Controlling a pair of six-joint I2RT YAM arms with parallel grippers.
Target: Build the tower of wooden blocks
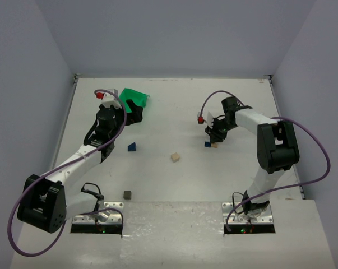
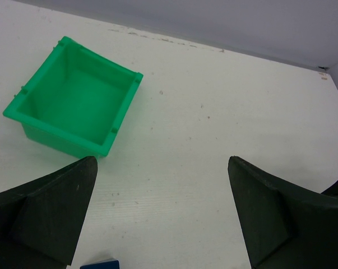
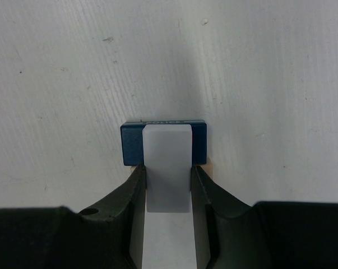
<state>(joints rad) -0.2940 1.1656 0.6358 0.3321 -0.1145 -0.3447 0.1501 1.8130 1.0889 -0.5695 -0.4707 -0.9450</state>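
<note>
Blue beside tan, that's the wood block tower (image 1: 211, 144), sitting on the right side of the desk (image 3: 56, 67) directly under my right hand (image 3: 167, 168). That hand is clamped on the white slab (image 3: 167, 145), whose long axis runs back along the fingers, crosswise to the long side of the blue block (image 3: 132, 147). Honestly can't tell if the slab is touching the blue top or hanging just above it. My left hand (image 2: 162, 162) is spread wide with nothing in it, well apart from the tower, near the green bin (image 2: 62, 140). The blue wedge (image 1: 132, 147), tan cube (image 1: 175, 157) and dark cube (image 1: 126, 194) lie loose between the arms.
</note>
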